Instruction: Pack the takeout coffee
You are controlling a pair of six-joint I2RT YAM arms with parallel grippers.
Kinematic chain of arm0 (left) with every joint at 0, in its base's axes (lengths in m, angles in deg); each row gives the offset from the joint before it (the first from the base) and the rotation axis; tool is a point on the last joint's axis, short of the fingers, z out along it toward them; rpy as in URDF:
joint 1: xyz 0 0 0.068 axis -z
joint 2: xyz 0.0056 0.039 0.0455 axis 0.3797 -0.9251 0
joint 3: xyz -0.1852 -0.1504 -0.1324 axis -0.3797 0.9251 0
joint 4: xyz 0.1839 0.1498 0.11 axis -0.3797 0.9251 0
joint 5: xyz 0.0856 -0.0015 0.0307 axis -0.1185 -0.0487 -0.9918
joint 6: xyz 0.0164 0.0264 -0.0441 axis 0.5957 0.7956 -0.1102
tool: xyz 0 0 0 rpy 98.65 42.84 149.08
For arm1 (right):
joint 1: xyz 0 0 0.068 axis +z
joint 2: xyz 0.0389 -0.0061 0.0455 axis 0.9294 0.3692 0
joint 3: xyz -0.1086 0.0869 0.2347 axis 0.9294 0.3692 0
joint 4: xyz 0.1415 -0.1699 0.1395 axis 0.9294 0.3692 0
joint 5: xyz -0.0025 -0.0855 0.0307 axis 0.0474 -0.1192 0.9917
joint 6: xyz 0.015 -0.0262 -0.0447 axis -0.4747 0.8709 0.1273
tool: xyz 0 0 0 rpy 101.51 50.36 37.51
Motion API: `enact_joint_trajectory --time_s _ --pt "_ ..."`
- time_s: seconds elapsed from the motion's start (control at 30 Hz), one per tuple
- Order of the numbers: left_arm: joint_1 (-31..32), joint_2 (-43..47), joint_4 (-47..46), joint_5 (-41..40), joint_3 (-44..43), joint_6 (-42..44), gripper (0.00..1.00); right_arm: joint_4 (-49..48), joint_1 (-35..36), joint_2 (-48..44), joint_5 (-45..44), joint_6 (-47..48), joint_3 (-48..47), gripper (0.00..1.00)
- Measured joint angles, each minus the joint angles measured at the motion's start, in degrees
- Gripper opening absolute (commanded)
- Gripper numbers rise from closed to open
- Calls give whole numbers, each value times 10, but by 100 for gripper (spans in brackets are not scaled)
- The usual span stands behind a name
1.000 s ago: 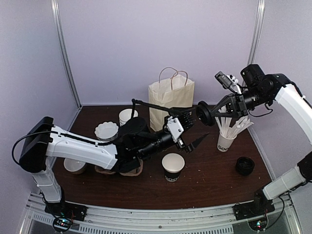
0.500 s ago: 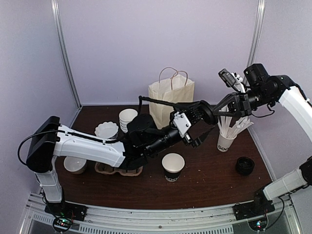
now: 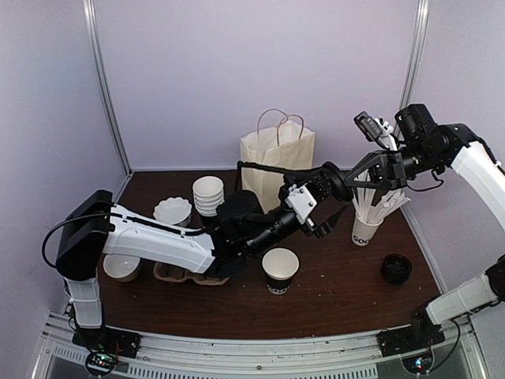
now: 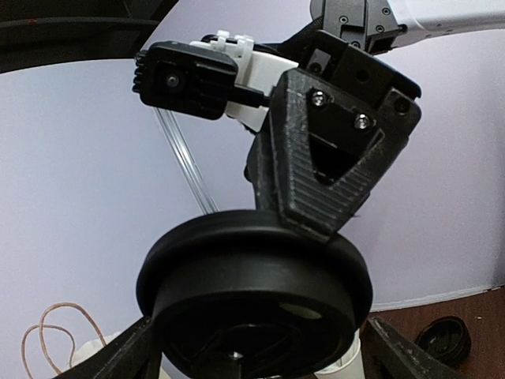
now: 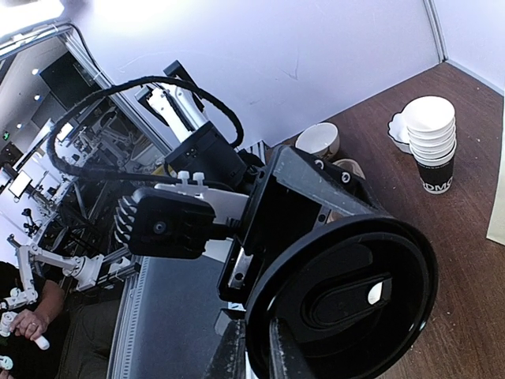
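Black plastic lid [image 5: 347,292] is pinched at its rim by the right gripper [image 3: 344,180] up in the air, left gripper [image 3: 322,204] spread wide around it, so I'd guess lidding's underway and next it needs seating on the open cup [image 3: 280,271] standing on the table [image 3: 339,284].

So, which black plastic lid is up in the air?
The round black plastic lid pinched in the right gripper; the other lid lies on the table.
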Motion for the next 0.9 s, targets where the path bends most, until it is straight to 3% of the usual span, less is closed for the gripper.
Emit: enact_joint_trajectory --time_s 0.57,0.9 --pt "0 -26 -21 -21 -24 0 79 -24 0 -6 7 -13 13 13" --pt "0 4 -19 -27 21 -1 77 -14 -9 -7 -16 -10 10 57"
